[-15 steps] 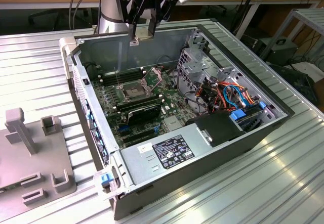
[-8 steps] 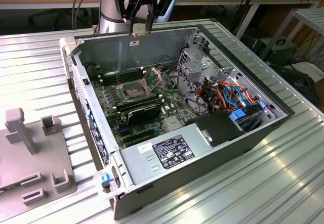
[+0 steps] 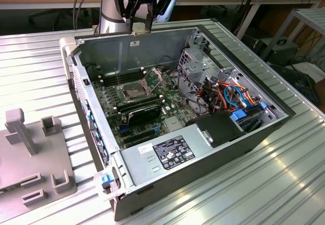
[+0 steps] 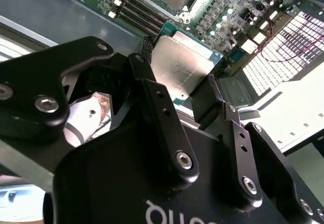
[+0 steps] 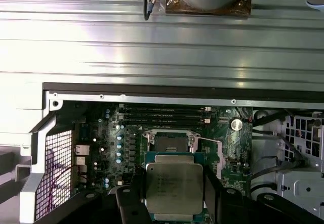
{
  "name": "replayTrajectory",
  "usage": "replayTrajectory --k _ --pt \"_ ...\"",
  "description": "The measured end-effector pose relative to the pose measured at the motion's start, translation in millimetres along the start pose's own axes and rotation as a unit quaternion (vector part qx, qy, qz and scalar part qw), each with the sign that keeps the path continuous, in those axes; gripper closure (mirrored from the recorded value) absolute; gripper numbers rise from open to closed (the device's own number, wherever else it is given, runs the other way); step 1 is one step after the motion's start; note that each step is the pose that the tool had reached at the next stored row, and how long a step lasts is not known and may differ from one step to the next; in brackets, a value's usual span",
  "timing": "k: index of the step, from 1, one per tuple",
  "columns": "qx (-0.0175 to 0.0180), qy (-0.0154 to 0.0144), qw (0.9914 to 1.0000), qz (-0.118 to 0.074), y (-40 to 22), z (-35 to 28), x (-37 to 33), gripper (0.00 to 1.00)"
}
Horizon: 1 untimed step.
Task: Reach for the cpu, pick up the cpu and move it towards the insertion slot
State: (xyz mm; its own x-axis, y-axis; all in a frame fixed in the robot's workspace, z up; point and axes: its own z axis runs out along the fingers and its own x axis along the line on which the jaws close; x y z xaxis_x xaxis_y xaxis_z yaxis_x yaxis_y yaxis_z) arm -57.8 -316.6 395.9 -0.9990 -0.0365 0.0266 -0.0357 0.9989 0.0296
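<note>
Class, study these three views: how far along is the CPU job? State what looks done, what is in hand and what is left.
Done: the cpu is picked up, clamped in the tool. In hand: it hangs above the case's far wall, in the exterior view, short of the board. Left: the slot stands open and empty, so the cpu has not reached it.

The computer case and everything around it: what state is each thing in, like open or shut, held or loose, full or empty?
Computer case: side panel off, insides exposed.
Gripper: shut on the cpu.
Cpu: held between the fingers, lifted above the board.
Insertion slot: frame open, empty.
Memory slots: empty.
</note>
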Motion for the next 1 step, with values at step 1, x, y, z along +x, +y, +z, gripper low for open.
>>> replayTrajectory --k 1 --pt "0.0003 0.0 1.0 0.0 0.0 0.0 0.0 0.45"
